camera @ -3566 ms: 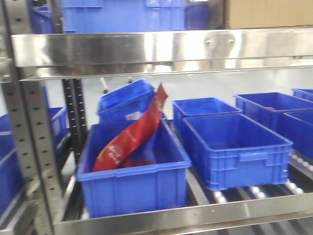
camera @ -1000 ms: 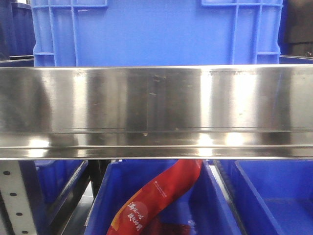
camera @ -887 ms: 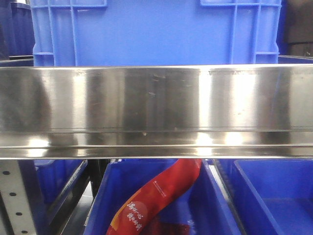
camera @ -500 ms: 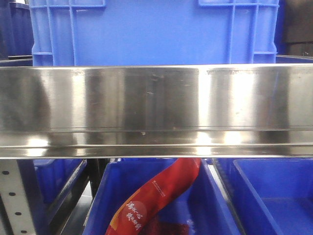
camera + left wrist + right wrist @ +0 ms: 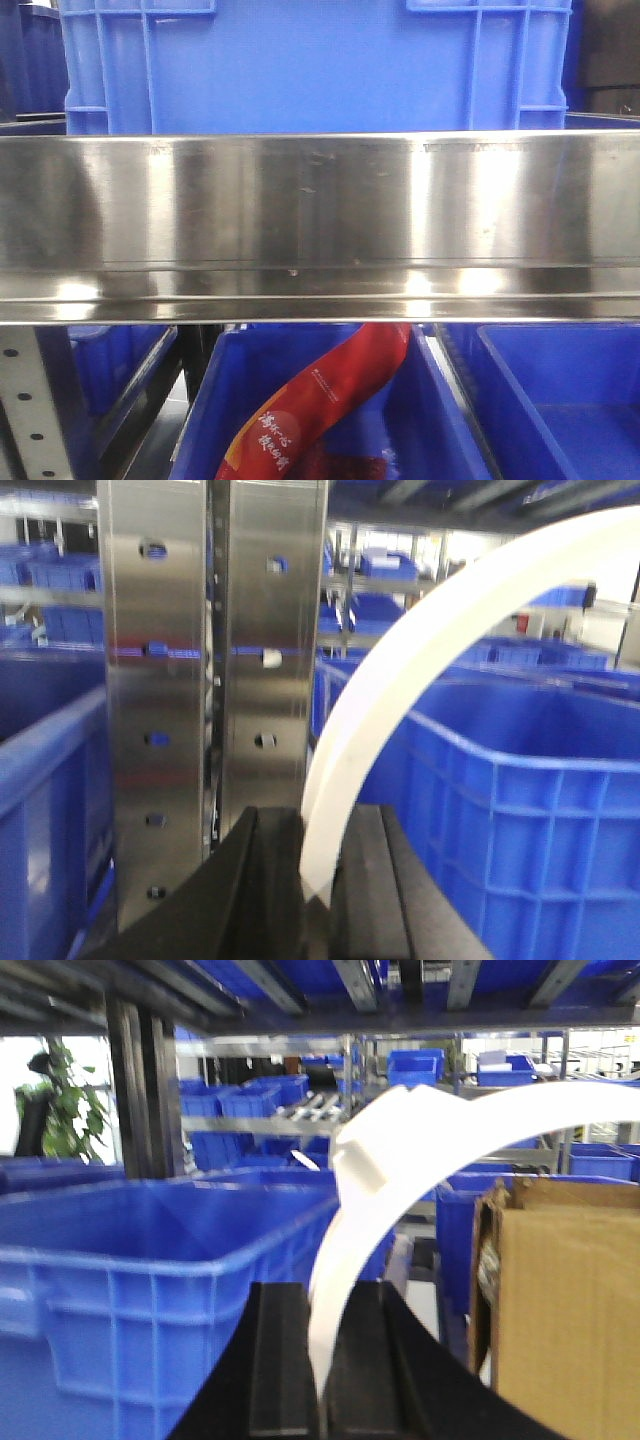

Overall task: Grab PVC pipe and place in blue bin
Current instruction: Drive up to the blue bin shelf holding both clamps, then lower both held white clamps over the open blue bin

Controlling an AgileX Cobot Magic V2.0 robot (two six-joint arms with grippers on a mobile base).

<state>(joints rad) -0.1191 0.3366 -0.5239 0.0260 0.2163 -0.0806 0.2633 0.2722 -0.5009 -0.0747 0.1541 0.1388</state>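
Left gripper (image 5: 322, 905) clenched on end of white PVC pipe (image 5: 400, 670); pipe arcs up and to right. Blue bin (image 5: 520, 810) at right of it, steel upright (image 5: 160, 680) at left. Right gripper (image 5: 322, 1390) also grasps curved white pipe; cardboard box (image 5: 570, 1290) at right. Front view: shelf rail (image 5: 320, 220), red packet (image 5: 320, 400) in lower bin (image 5: 200, 420)

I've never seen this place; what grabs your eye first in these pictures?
A shiny steel shelf rail fills the front view, with a red packet in the blue bin beneath. Close up, the left gripper clamps a curved white pipe and the right gripper a second white pipe.
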